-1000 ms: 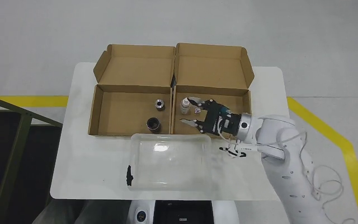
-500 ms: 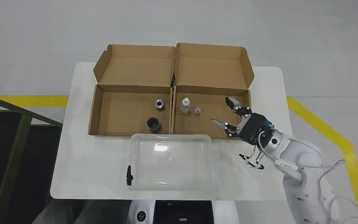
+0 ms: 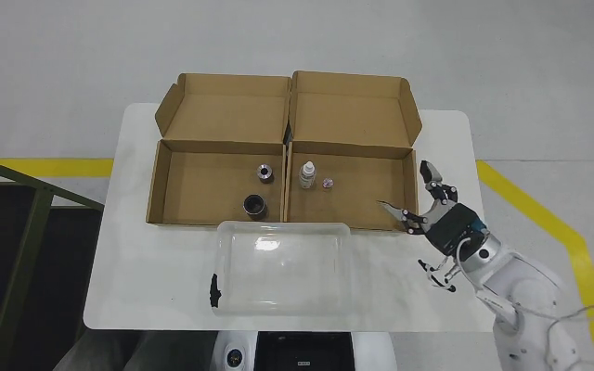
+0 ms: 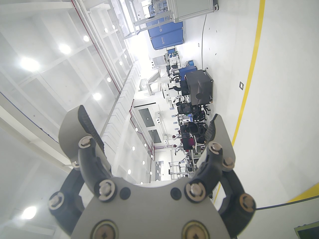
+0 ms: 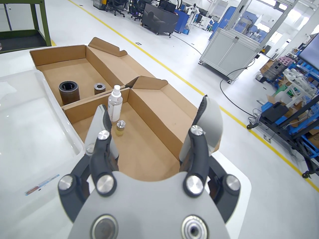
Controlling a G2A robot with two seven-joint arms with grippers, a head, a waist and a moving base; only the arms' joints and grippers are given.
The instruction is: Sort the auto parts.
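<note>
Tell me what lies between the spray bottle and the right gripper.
In the top view, a small capped cylinder stands just past the spray bottle; the rest toward the open right gripper is bare floor of the box.

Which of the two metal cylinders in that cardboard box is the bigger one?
The dark hollow cylinder nearest the clear tray: wider and taller than the small grey cylinder behind it.
</note>
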